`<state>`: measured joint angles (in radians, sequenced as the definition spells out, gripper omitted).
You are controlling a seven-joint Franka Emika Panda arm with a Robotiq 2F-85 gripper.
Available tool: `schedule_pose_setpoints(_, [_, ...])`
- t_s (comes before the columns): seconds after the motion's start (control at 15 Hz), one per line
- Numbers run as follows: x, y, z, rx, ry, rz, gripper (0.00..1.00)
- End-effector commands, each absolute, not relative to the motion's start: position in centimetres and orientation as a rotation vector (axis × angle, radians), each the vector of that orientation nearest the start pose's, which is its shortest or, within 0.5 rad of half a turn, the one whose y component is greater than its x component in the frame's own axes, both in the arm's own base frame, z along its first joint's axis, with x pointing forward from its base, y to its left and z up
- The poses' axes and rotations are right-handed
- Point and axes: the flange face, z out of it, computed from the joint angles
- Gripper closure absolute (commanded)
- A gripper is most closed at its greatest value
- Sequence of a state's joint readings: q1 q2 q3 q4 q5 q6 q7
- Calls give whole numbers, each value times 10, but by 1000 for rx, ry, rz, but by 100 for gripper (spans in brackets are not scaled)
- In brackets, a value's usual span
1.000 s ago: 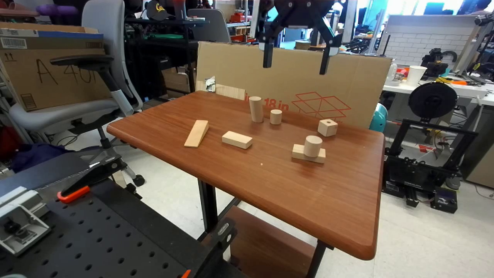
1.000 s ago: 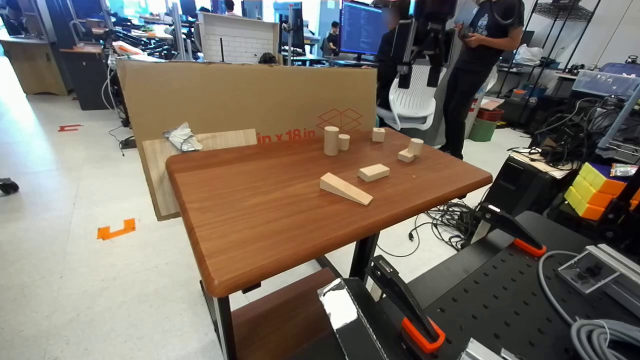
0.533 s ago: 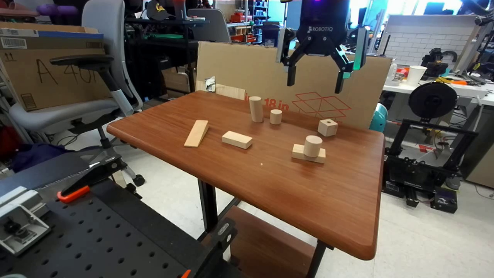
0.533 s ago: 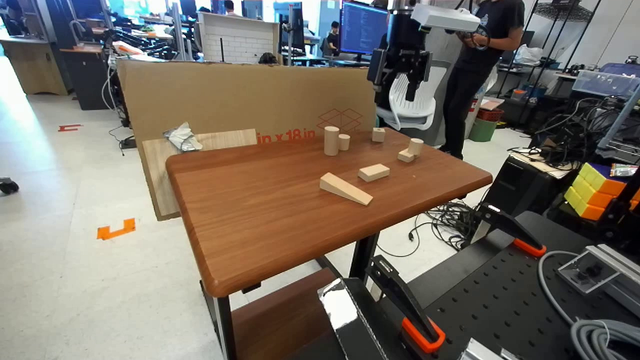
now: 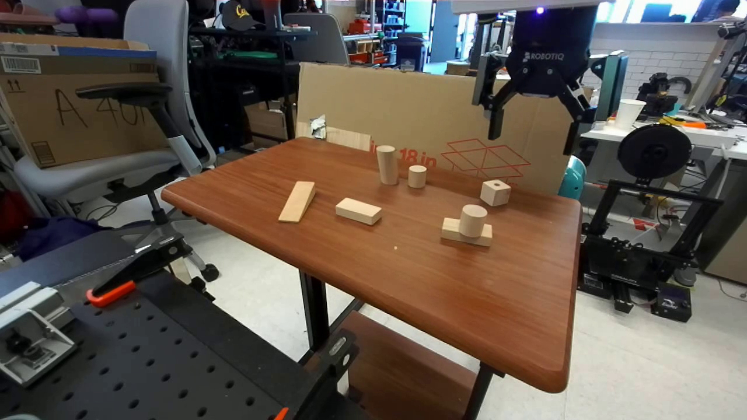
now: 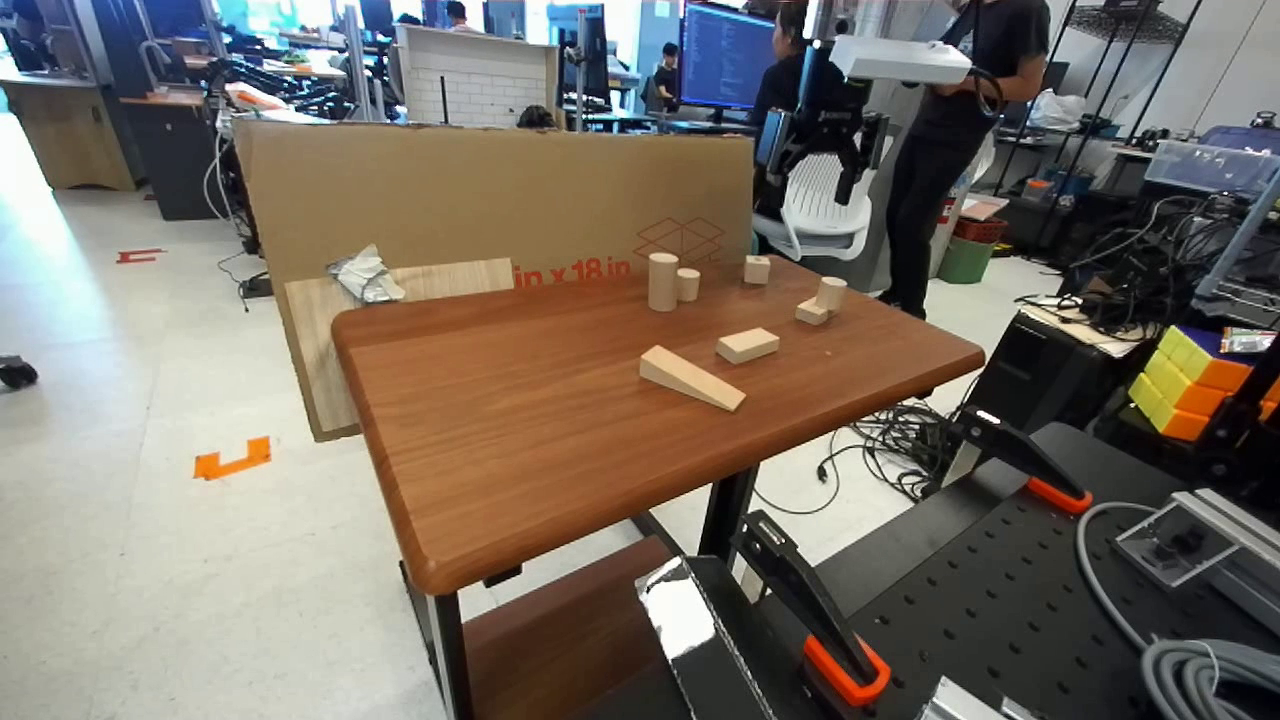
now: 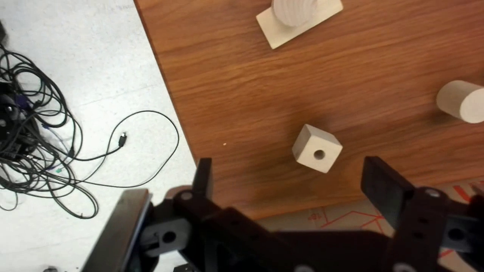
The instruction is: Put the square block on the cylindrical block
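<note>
One square block (image 5: 495,193), three cylinders (image 5: 473,221), two rectangular blocks (image 5: 358,212), one wedge (image 5: 297,202)

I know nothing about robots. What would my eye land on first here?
Probably the black end effector, hanging open near the top of both exterior views. Then, on the brown table, come a pale square block with a hole in its top and, nearby, a cylindrical block standing on a plank. Behind the table rises a big, red-printed cardboard panel.
</note>
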<state>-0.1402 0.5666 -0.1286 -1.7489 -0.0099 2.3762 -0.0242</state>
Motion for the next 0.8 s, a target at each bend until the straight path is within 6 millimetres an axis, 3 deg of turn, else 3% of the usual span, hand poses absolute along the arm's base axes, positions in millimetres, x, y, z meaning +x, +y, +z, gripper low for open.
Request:
schedule_pose_setpoints(0.0, [667,-179,241,-3177,468,-114,0])
schedule_pose_setpoints(0.73, [687,-167,185,-3128,519,-74,0])
